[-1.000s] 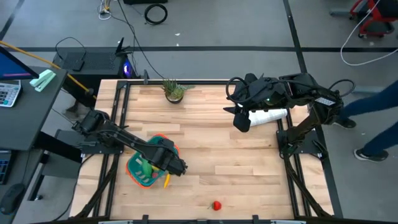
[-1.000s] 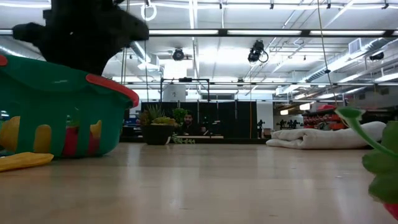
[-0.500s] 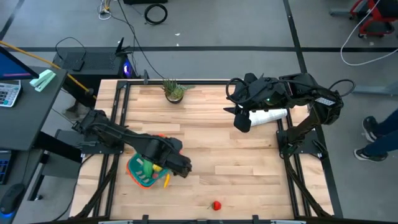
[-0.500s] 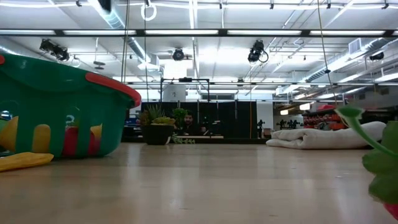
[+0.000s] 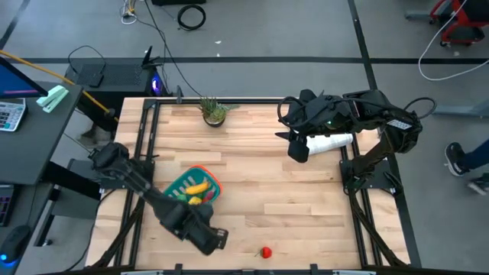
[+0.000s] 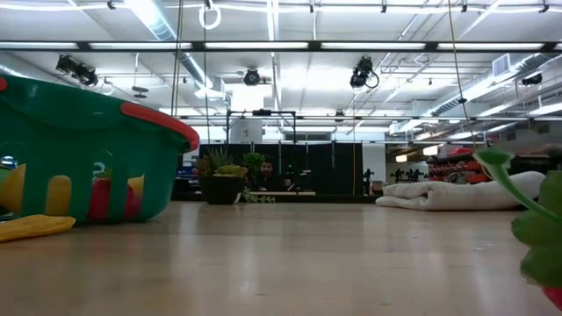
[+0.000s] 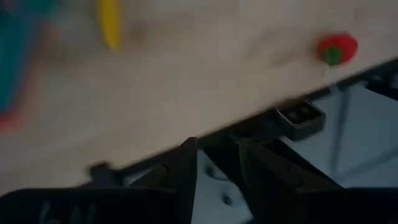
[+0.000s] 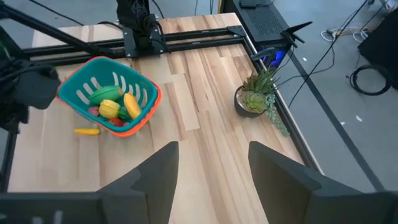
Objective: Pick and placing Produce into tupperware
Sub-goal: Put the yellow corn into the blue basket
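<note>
Might have knocked the small red piece (image 5: 265,251) off the table's bottom edge, or missed the thin yellow piece (image 8: 87,131) beside the teal basket (image 8: 81,94) left of centre. Left gripper (image 5: 214,240) hung bottom centre-left, narrowly parted, empty; right gripper (image 5: 296,150), upper right, gaped. Pale planked table (image 5: 267,191); bright workshop.

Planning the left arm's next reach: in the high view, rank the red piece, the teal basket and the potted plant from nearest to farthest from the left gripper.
1. teal basket, just behind the left gripper, toward the table's middle.
2. red piece, off to the gripper's right at the near edge.
3. potted plant, far edge of the table.
</note>
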{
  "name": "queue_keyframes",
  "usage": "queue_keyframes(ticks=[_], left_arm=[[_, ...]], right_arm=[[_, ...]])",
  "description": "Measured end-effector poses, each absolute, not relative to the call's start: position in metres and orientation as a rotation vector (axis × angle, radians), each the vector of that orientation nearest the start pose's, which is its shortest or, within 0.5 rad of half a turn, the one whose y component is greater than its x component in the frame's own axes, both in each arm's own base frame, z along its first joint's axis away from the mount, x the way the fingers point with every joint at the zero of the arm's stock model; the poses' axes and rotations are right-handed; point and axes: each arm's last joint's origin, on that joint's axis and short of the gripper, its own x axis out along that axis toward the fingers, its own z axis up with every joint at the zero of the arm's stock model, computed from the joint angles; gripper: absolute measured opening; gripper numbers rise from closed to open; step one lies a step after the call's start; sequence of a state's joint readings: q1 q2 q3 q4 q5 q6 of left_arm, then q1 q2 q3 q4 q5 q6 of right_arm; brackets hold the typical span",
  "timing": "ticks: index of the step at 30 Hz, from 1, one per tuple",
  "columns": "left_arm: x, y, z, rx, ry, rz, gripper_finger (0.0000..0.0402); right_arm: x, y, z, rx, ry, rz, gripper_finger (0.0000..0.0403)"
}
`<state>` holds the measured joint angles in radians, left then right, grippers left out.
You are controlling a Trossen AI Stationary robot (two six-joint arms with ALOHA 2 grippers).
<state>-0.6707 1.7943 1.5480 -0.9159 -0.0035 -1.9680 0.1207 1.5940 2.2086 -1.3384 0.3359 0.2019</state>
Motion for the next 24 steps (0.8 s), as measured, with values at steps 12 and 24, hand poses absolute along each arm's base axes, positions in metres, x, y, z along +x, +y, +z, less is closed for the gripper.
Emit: queue_keyframes(ticks=[12,24], left_arm=[[0.277,-0.223,0.184,-1.456,1.122,0.742,0.0108],[0.285,-0.202,0.182,-1.372,1.123,0.791,0.0107]], right_arm=[[0.262,0.022,0.495,-0.017,0.688,-0.26,0.0203],[0.262,0.022,0.495,-0.049,0.691,-0.248,0.0203]])
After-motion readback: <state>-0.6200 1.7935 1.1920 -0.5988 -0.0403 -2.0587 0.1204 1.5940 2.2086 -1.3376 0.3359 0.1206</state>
